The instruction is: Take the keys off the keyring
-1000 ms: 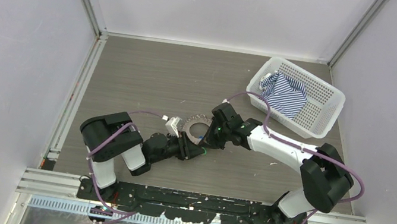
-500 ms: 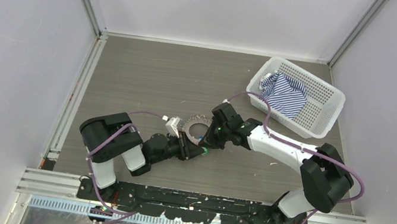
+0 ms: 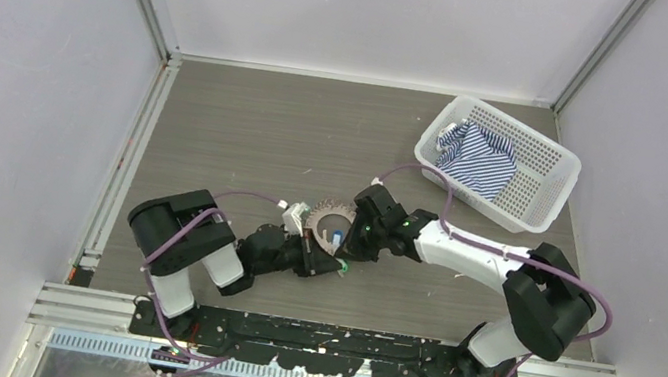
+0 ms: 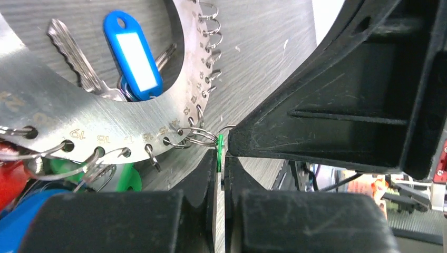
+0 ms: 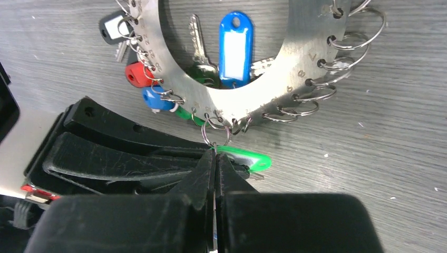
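The keyring [image 5: 298, 63], a flat grey metal ring with small wire loops round its rim, lies on the table [image 3: 247, 134] between both grippers. Keys hang from it: a blue tag [image 5: 235, 50] and a metal key [image 4: 74, 55] in its open centre, and red [image 5: 136, 74], blue [image 5: 153, 97] and black [image 5: 112, 26] heads on its edge. My left gripper [image 4: 220, 158] is shut on the edge of a green tag [image 5: 248, 158]. My right gripper [image 5: 215, 154] is shut on the small split ring [image 5: 216, 130] that links this tag to the keyring. In the top view the two grippers [image 3: 339, 258] meet at the keyring's near edge.
A white perforated basket [image 3: 554, 178] holding a striped cloth [image 3: 477, 156] stands at the back right. Metal rails and grey walls close in the left, back and right sides of the table.
My left gripper has closed on the green tag. Both grippers and the keyring have shifted slightly toward the near edge, and the blue tag now shows in the ring's centre.
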### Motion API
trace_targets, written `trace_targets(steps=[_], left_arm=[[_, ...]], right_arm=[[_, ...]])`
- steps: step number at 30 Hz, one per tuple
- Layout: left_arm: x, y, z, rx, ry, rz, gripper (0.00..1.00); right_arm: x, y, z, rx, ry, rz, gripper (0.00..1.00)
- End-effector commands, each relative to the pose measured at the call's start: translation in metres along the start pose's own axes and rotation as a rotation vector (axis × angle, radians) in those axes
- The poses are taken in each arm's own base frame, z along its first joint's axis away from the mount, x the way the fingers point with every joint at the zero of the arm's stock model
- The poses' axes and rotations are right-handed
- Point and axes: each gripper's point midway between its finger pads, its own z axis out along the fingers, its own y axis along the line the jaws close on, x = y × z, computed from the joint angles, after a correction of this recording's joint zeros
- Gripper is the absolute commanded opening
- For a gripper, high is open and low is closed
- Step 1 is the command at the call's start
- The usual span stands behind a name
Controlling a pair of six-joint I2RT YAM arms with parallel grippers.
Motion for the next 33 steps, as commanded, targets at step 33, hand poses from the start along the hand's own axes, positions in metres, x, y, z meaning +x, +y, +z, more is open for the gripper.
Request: trace_targets(steps=[33], left_arm=[[0.054, 0.017, -0.050, -0.303, 0.849, 0.311, 0.00]], right_arm=[[0.002, -0.006, 0.004, -0.220, -0.079, -0.082, 0.34]])
